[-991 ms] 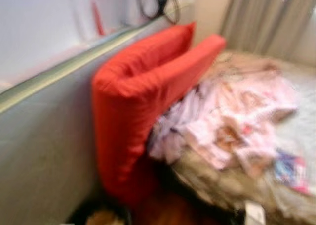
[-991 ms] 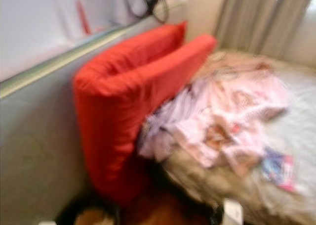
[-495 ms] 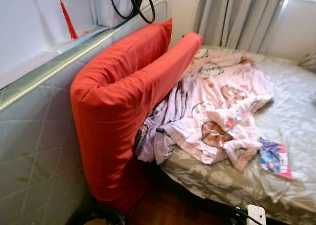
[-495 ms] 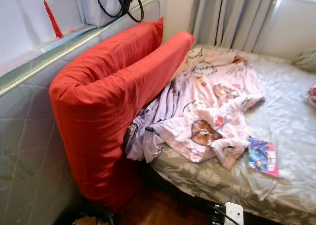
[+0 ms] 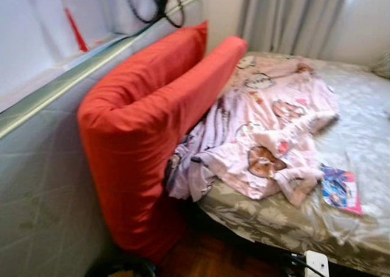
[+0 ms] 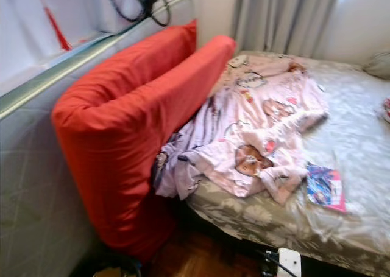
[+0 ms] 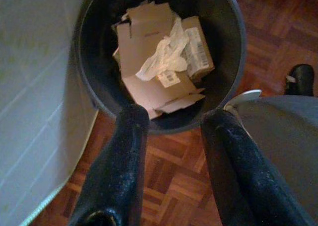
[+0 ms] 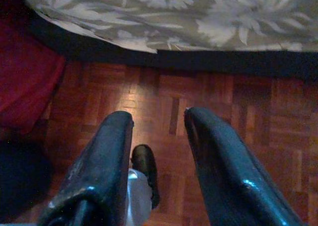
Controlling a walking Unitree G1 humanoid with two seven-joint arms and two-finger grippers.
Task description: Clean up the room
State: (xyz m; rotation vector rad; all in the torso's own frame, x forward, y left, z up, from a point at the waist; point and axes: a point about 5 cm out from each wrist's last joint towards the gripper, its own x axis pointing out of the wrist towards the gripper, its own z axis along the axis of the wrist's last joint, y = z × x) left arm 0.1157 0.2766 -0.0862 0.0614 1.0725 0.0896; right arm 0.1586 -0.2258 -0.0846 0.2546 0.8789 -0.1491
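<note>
While the robot stands at the corner of the bed (image 5: 359, 161), both arms hang low and nothing is picked up yet. The left hand (image 7: 171, 129) hovers above a dark waste bin (image 7: 233, 62) that holds torn cardboard (image 7: 149, 52) and crumpled paper; its two black fingers are spread apart and empty. The right hand (image 8: 159, 131) hangs over the wooden floor (image 8: 278, 151), near the flowered bed sheet (image 8: 164, 12), also released, with nothing between the fingers.

The things to tidy lie on the bed: a rumpled pink blanket (image 5: 268, 131) with cartoon pictures is bunched against the big red cushion (image 5: 146, 125), and one part of it hangs over the mattress edge. A small colourful booklet (image 5: 340, 190) rests on the sheet just beside the blanket. The white piece below is part of the robot's right arm.

I judge that the robot is choosing what to take first. To do this well, it should step closer until the bed edge is within reach, then take the booklet off the bed before it pulls the blanket, so the booklet does not slide down. For the blanket, it is better to grasp a thick fold near the hanging part, not a thin edge.
</note>
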